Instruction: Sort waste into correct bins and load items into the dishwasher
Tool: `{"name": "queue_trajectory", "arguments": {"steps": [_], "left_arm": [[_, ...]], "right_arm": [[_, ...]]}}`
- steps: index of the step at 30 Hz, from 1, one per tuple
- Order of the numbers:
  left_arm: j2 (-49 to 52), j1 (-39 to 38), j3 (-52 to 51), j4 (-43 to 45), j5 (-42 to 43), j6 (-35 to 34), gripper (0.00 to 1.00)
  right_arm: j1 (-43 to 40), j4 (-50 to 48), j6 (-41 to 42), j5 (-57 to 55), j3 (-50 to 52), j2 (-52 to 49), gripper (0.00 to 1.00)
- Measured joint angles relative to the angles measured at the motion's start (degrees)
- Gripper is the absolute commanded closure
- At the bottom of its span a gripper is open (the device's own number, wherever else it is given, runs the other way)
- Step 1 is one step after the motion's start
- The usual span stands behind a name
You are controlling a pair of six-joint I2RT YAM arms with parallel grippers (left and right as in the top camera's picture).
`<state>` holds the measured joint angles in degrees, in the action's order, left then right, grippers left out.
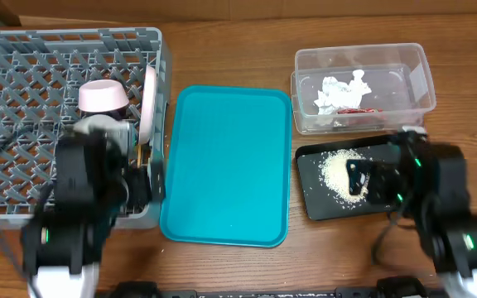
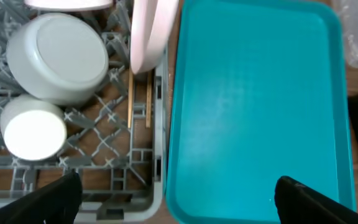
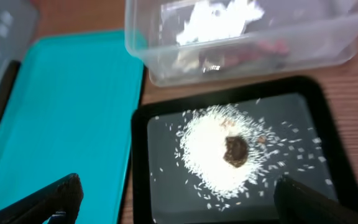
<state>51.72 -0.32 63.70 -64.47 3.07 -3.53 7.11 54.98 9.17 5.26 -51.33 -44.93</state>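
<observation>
The grey dishwasher rack (image 1: pixel 73 35) holds an upturned pinkish bowl (image 1: pixel 102 97) and a white plate (image 1: pixel 148 103) on edge. The left wrist view shows a whitish bowl (image 2: pixel 58 56), a white cup (image 2: pixel 33 134) and two chopsticks (image 2: pixel 131 99) in it. My left gripper (image 2: pixel 179 202) hangs open over the rack's near right corner. The clear tub (image 1: pixel 363 62) holds a napkin (image 1: pixel 342 89) and a red wrapper (image 1: pixel 356 109). Rice (image 3: pixel 213 149) and a brown lump (image 3: pixel 235 149) lie in the black tray (image 3: pixel 142 162). My right gripper (image 3: pixel 179 199) is open above its near edge.
A teal serving tray (image 1: pixel 226 157) lies bare between the rack and the two bins. Both arms stand at the table's near edge, the left over the rack's right side, the right over the black tray (image 1: pixel 315 203).
</observation>
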Motion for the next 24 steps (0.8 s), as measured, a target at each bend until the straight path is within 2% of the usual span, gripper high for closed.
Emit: {"name": "queue_trajectory", "arguments": {"steps": [5,10,24], "left_arm": [[-10.4,0.0,-5.9,1.1,0.4,0.8,0.0],[-11.1,0.0,-6.3,1.3,0.4,0.9,0.0],[-11.0,0.0,-6.4,1.3,0.4,1.0,0.0]], "right_arm": [[0.0,4.8,0.0,-2.9,0.1,11.7,0.0],[0.0,8.2,0.0,-3.6,0.2,12.2,0.0],[0.0,8.9,0.0,-4.0,0.2,12.2,0.0]]}}
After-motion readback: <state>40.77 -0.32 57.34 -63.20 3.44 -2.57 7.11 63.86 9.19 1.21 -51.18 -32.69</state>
